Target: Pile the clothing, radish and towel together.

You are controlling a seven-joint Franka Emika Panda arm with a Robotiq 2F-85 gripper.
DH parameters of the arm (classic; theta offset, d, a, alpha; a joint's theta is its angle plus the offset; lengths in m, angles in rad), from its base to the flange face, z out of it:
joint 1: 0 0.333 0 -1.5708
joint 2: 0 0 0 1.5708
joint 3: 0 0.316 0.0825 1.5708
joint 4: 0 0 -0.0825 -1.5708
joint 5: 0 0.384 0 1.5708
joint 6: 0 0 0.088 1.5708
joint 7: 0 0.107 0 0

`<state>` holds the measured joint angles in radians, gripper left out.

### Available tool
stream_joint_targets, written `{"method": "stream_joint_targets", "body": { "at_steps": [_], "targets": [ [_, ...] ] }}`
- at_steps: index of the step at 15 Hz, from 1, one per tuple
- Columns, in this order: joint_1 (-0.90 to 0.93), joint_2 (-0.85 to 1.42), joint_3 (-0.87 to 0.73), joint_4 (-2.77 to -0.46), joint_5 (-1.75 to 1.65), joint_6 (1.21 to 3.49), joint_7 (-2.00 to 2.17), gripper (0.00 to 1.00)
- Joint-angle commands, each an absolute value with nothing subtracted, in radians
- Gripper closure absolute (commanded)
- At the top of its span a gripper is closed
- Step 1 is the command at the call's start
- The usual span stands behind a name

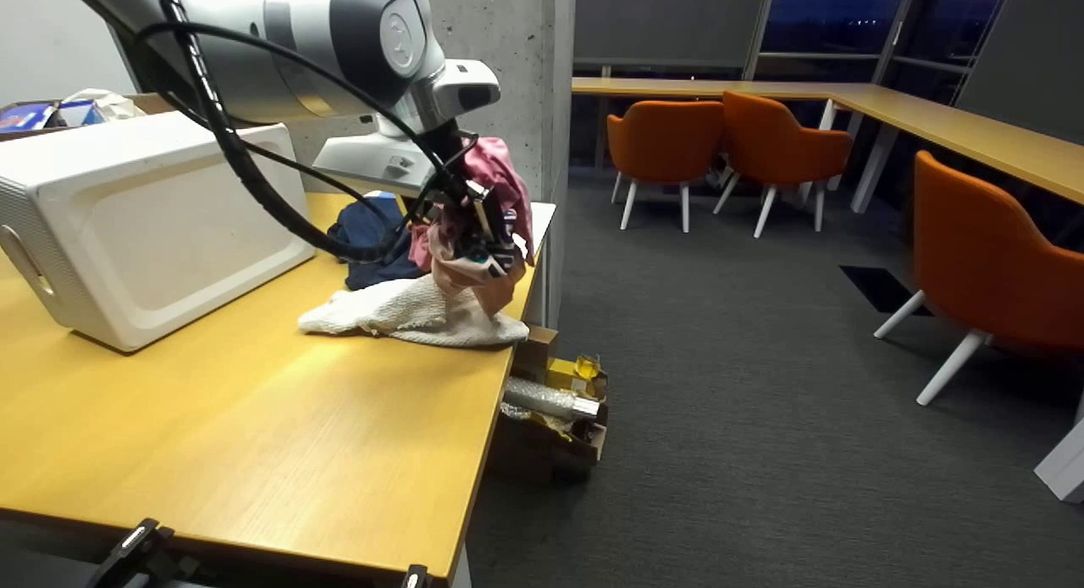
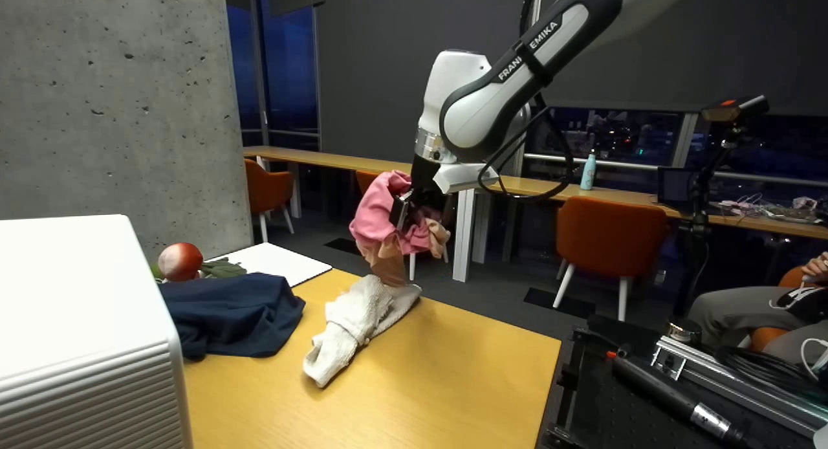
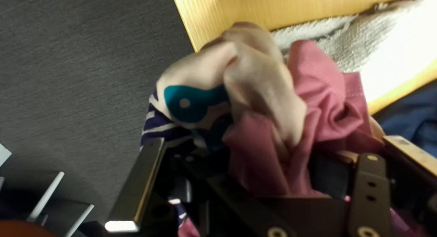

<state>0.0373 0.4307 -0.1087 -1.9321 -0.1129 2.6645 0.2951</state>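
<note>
Honestly, is this claw (image 3: 275, 144) gripping the pink-and-peach cloth (image 2: 374, 216) or just wearing it?

So the claw's sunk deep in the bundle, fingers (image 3: 140, 187) nearly closed, fabric bunched between and around them. Most of it hangs up off the surface (image 2: 453, 378), so something's carrying it, but real squeeze or lucky snag, we can't say. We figure it's the task's clothing: its peach tail dangles down to one end of the white towel (image 2: 352, 319), which makes sense if the towel is the pile's base. Our worry: the wrist view has part of it out past the surface's edge, over the floor (image 3: 85, 76), so we'd bring it inward before any release. The radish (image 2: 181, 261) is well apart from that lot, behind the navy cloth (image 2: 239, 313) in an exterior view, so we'd call the pile unfinished.

Container-wise: a cardboard box (image 1: 535, 353) down past the edge holds a bubble-wrapped roll (image 1: 550, 398) and yellow packaging (image 1: 566, 374), and what looks like a brown carton (image 1: 155, 103) at the back has blue packets (image 1: 78, 112) in it. We can't see inside the big white case (image 1: 186, 241).
</note>
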Motion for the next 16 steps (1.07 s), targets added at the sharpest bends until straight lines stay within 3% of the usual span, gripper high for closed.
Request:
{"method": "stream_joint_targets", "body": {
  "at_steps": [1,12,13,14,16],
  "targets": [
    [0.021,0.571,-0.089,-1.757,-0.053,2.651,0.276,0.95],
    [0.092,0.835,-0.025,-1.548,-0.024,2.642,0.265,0.95],
    [0.093,0.844,-0.023,-1.544,-0.022,2.643,0.264,0.55],
    [0.091,0.851,-0.019,-1.539,-0.017,2.643,0.262,0.53],
    [0.092,0.845,-0.015,-1.542,-0.009,2.644,0.263,0.4]
  ]
}}
